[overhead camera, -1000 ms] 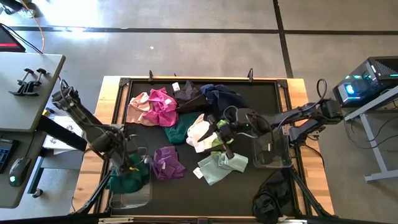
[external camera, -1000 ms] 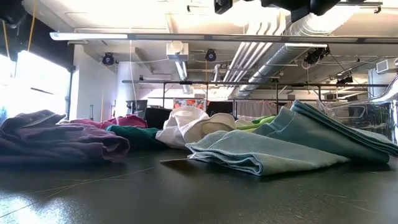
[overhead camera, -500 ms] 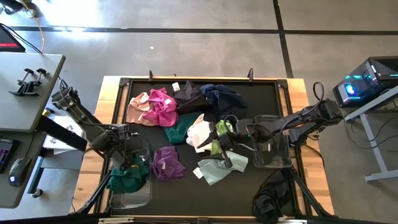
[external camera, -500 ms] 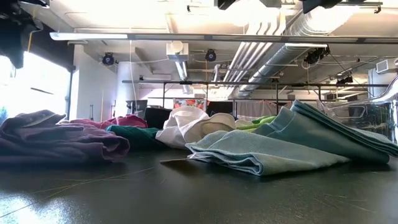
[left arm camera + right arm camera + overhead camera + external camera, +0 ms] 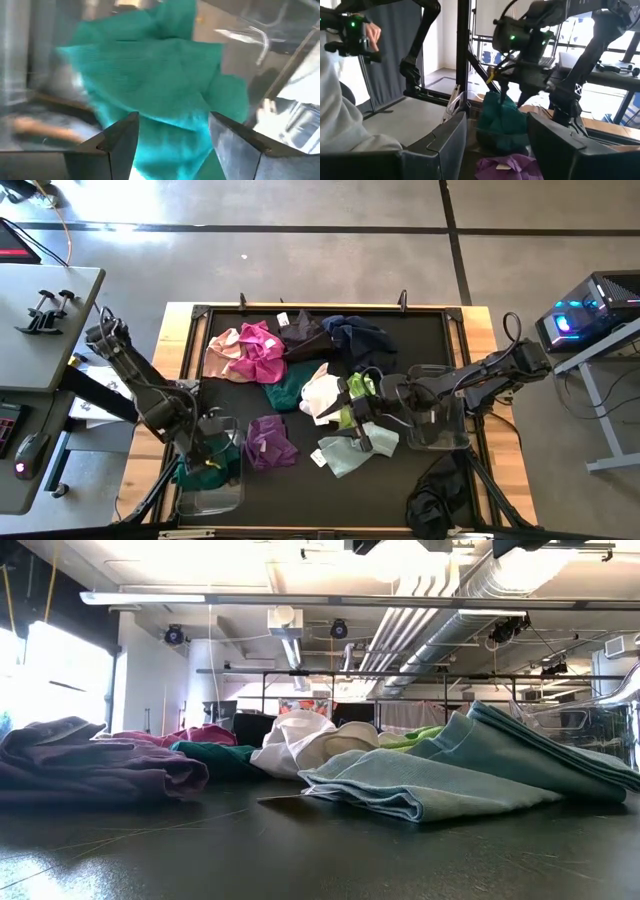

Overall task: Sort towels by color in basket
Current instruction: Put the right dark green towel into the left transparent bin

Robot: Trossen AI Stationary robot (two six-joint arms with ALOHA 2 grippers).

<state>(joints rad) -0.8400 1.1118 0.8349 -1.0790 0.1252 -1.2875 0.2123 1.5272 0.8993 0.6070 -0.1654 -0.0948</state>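
Towels lie heaped across the middle of the black table (image 5: 420, 330) in the high view: pink and magenta (image 5: 245, 352) toward the far left corner, navy (image 5: 358, 335) near the far edge, white (image 5: 318, 392) at centre, purple (image 5: 270, 442) and pale mint (image 5: 350, 450) nearer the front. The left gripper (image 5: 205, 458) hangs over the clear bin (image 5: 212, 498) at the front left corner, directly above a dark green towel (image 5: 205, 470) that sits in the bin; whether the towel is still touched cannot be told from above. The right gripper (image 5: 362, 418) reaches in from the right edge and hovers over the lime towel (image 5: 352, 412), just beside the white one and the pale mint one, so the right arm is by far the nearer to the remaining pile. A second clear bin (image 5: 438, 425) stands beneath the right forearm.

In the low view dark parts of a gripper show at the top edge; the purple towel (image 5: 90, 765) lies left, the pale mint towel (image 5: 450, 780) right, on a smooth dark surface with an open workshop ceiling behind.

In the left wrist view the fingers (image 5: 120, 142) stand apart with the green cloth (image 5: 160, 85) just beyond them, inside the clear bin walls; it looks released, as a judgement.

In the right wrist view the fingers (image 5: 447, 137) are spread with nothing between them, facing the left arm and its green towel (image 5: 502, 120) across the table.
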